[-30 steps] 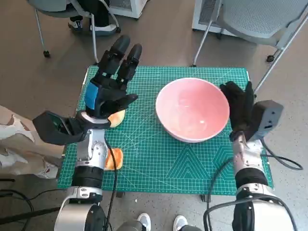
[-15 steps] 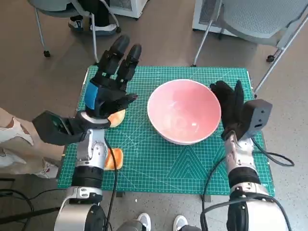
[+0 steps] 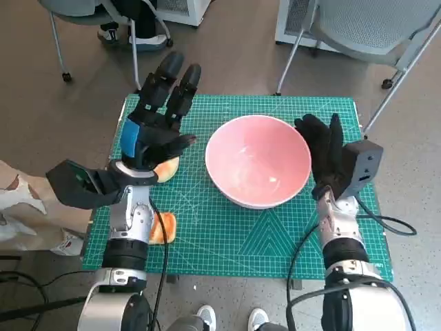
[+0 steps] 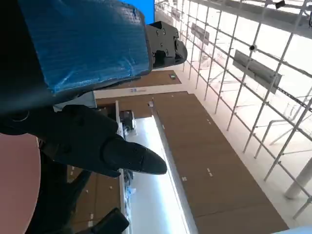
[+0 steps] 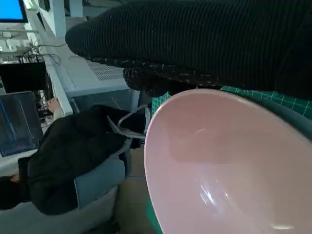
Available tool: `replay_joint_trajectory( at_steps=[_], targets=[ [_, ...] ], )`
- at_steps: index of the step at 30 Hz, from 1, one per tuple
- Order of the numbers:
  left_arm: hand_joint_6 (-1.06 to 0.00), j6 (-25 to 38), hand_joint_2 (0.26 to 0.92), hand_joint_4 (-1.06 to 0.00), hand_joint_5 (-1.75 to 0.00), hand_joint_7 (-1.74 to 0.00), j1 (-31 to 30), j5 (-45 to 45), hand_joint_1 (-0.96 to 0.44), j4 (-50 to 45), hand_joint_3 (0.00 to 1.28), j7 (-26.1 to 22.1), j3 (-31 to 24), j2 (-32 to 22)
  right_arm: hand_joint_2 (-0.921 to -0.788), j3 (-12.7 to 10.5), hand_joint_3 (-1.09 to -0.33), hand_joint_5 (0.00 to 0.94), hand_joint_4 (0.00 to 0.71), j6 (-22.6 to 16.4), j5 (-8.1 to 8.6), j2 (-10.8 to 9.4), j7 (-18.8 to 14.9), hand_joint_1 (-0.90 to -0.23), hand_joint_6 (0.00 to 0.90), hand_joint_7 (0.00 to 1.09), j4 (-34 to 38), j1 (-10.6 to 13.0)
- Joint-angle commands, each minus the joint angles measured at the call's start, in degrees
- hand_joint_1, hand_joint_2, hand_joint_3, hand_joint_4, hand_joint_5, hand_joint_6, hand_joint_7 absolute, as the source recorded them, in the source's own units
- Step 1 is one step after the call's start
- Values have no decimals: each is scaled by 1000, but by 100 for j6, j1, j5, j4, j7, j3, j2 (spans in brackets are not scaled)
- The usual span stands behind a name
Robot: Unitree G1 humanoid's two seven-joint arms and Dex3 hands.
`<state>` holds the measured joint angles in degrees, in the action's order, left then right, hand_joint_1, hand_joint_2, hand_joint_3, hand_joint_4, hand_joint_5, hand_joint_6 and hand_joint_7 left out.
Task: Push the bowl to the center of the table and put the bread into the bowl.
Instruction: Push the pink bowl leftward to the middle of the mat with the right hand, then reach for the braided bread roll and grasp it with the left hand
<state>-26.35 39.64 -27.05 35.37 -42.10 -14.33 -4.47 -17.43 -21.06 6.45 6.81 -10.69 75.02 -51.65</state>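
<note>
On my head feed I see, furthest left, the left hand [image 3: 155,124] raised above the green cutting mat [image 3: 207,227], fingers spread apart and pointing away from the robot toward the far edge, holding nothing. Under it I count two pieces of bread: one bread piece [image 3: 167,167] peeks out just below the palm, mostly hidden, so I cannot tell which way its long axis runs; the second bread piece [image 3: 163,228] lies nearer the robot beside the left forearm, close to the mat's near-left edge, also partly covered by the arm. Moving right, there is one pink bowl [image 3: 257,169], upright with its mouth facing up, sitting roughly mid-mat and a little right of centre; being round, it has no long axis to report. It holds nothing. The right hand [image 3: 324,153] stands on edge against the bowl's right side, its gloved fingers straight, slightly fanned and pointing away from the robot, flat against the rim rather than wrapped around anything. My right wrist feed shows the same bowl [image 5: 229,165] directly under the glove, with a person in dark clothing beyond it. I can read no brand or writing on anything; the mat carries only printed grid lines.
</note>
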Motion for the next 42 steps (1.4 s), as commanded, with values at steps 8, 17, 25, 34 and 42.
replay_joint_trajectory(
  at_steps=[8,17,25,34,42],
  targets=[
    [-75,0,921,-76,-4,-319,-123,12,-410,-94,86,25,11,-14,-921,-66,-766,4,251,58,50,266,-219,-589,299,88,4,32],
    [-85,81,921,-76,-3,-330,-158,-34,-406,-171,88,49,-16,-30,-921,-150,-773,4,253,-498,215,508,-473,-606,282,78,-470,-40],
    [-85,72,921,-74,-1,-335,-96,-11,-404,-109,89,57,15,10,-921,-118,-799,0,220,-1565,655,190,-1175,-594,255,65,-1531,231],
    [-82,36,921,-72,0,-336,11,1,-409,82,86,-56,46,25,-921,252,-764,5,223,-2040,1090,-148,-1975,-612,275,86,-2891,697],
    [-83,59,921,-73,-1,-334,18,-13,-418,83,83,-158,41,-17,-921,504,-748,8,234,-2100,1114,-126,-2214,-615,289,103,-3322,879]
  ],
)
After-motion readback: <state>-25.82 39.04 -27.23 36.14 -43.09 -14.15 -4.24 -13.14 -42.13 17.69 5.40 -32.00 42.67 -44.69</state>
